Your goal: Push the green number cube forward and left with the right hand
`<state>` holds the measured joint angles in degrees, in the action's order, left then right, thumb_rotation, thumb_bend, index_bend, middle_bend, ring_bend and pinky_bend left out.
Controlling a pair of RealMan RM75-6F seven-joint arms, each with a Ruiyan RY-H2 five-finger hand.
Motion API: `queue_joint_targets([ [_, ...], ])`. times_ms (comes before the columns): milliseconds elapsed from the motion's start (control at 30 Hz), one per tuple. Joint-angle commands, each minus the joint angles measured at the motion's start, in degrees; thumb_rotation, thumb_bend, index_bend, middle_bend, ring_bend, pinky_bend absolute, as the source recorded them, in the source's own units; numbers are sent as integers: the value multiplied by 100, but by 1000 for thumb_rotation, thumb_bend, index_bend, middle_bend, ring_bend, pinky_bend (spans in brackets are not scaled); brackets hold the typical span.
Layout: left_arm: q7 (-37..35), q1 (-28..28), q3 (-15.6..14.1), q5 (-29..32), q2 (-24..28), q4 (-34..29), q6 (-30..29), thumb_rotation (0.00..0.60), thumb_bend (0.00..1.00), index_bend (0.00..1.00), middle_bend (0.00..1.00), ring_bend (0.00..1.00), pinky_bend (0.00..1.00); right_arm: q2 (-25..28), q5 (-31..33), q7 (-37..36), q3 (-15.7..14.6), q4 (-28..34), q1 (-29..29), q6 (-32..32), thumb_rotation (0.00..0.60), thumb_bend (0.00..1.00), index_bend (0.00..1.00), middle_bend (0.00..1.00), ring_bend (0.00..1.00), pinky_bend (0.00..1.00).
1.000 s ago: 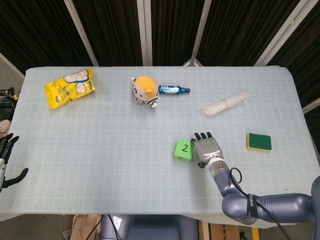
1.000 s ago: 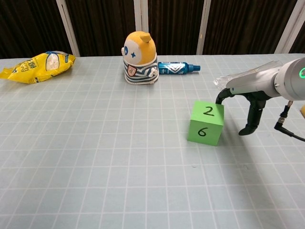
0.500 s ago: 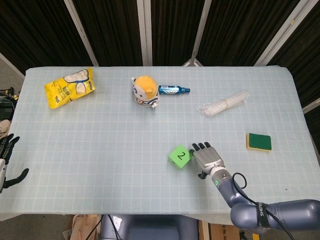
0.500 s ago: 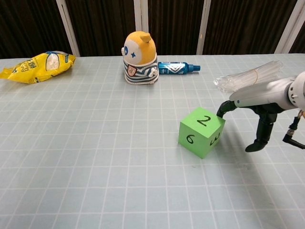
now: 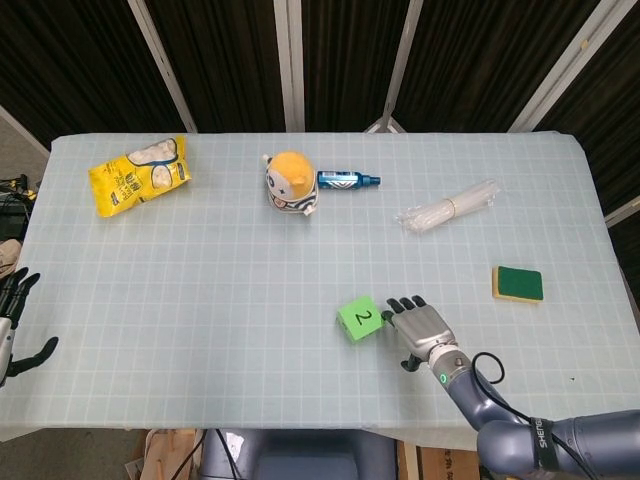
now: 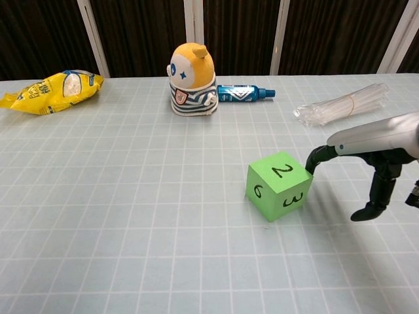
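One green number cube (image 5: 360,318) sits on the gridded table (image 5: 200,300) near its middle, turned corner-on, with a 2 on top and a 6 and a 3 on the two faces seen from the chest view. The right hand (image 5: 422,329) hovers at a tilt just beside the cube's right side, its fingers (image 6: 319,157) spread and curled downward, the tips at or against the cube's upper right edge; it holds nothing. The left hand (image 5: 14,325) hangs off the table's left edge, fingers apart and empty. Five other items lie on the table, one of each: a yellow snack bag (image 5: 140,174) at far left, an orange-headed doll (image 5: 290,182) with a blue bottle (image 5: 348,180) just beside it, a clear plastic bundle (image 5: 447,207) at right, and a green sponge (image 5: 518,283) near the right edge.
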<state>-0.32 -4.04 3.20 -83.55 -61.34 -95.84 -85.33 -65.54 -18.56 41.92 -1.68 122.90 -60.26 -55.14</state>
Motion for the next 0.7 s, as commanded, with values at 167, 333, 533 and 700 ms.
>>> queue_joint_targets([
  [167, 5, 3, 1, -5, -5, -2, -11, 600, 337, 34, 0, 0, 0, 185, -267, -238, -153, 151, 102, 196, 600, 280, 203, 64, 31, 0],
  [333, 48, 6, -17, -39, -16, -15, -21, 600, 337, 34, 0, 0, 0, 268, -621, -417, -256, 417, 149, 471, 600, 281, 203, 64, 31, 0],
  [533, 32, 9, -8, -27, -13, -9, -27, 600, 337, 34, 0, 0, 0, 252, -891, -627, -322, 491, 158, 613, 600, 280, 204, 64, 31, 0],
  [700, 9, 8, -7, -26, -5, -4, -22, 600, 337, 34, 0, 0, 0, 192, -1005, -699, -368, 556, 125, 583, 600, 281, 203, 64, 31, 0],
])
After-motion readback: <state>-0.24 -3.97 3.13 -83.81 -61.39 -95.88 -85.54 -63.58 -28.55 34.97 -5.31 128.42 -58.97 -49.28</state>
